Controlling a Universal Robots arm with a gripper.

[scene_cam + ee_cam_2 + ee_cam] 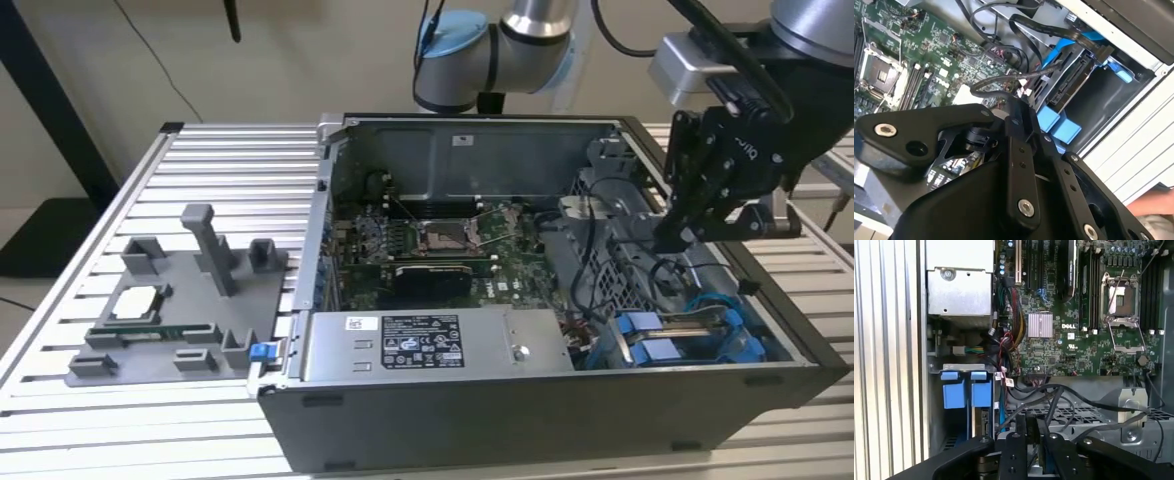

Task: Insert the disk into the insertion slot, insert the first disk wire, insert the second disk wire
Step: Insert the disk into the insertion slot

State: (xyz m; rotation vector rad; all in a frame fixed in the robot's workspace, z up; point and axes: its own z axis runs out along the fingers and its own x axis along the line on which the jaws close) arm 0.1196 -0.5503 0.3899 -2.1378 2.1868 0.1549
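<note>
Right of frame in the exterior view, the gripper [671, 238] hangs over the cables behind the insertion slot [607, 285]; its grip I can't tell. The disk [1070, 82] sits inside, grey, blue-framed.

My exterior feed, supporting surface and its load:

1. Work table [200, 170]: silver metal, with a top of long parallel slats.
2. Open computer case [534, 420]: dark grey, lying on its side on the slats, toward the exterior view's right.
3. Grey plastic fixture [200, 310]: has upright posts and rests on the slats just beside the case, on the exterior view's left.
</note>
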